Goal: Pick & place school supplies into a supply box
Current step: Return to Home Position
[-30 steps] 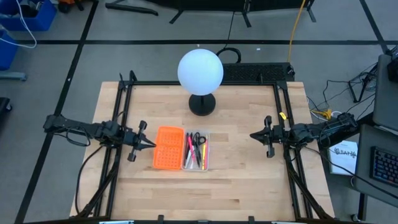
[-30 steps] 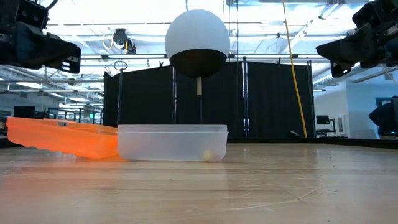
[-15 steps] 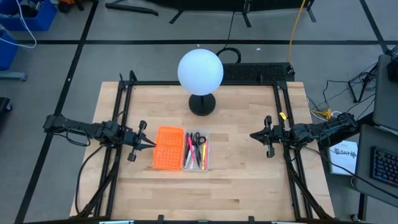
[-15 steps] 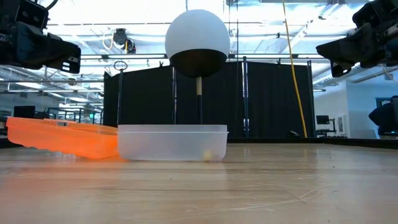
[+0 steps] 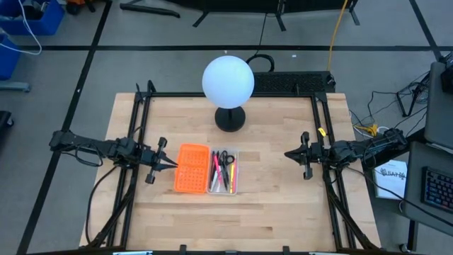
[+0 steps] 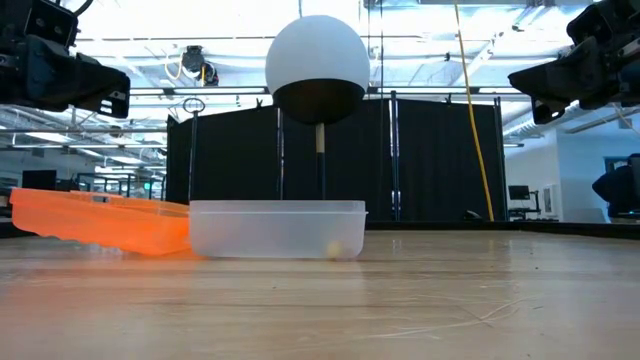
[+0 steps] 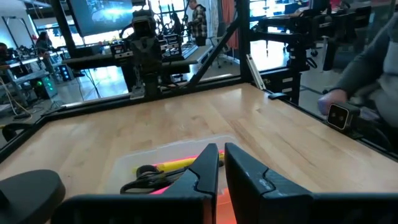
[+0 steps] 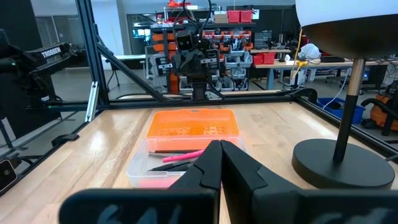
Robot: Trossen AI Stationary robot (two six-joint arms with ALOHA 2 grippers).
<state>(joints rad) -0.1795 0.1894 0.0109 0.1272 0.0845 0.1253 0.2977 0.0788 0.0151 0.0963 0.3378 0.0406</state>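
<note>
The supply box [image 5: 207, 169] sits at the table's middle. Its orange grid half [image 5: 192, 168] lies toward the left, tilted in the low view [image 6: 100, 220]. Its clear tray [image 5: 224, 172] rests flat on the wood [image 6: 277, 229]. Scissors [image 5: 225, 159] and pink, red, black and yellow pens [image 5: 218, 173] lie inside the tray, also seen in the right wrist view [image 8: 180, 159] and the left wrist view [image 7: 163, 175]. My left gripper [image 5: 173, 165] hovers shut just left of the orange half [image 7: 221, 163]. My right gripper [image 5: 289, 153] hovers shut near the right edge [image 8: 221, 155].
A white globe lamp [image 5: 228, 81] stands on a black round base [image 5: 230, 118] behind the box, toward the far edge. Black frame rails [image 5: 139, 117] run along the table's left and right sides. Bare wood lies in front of the box and to its right.
</note>
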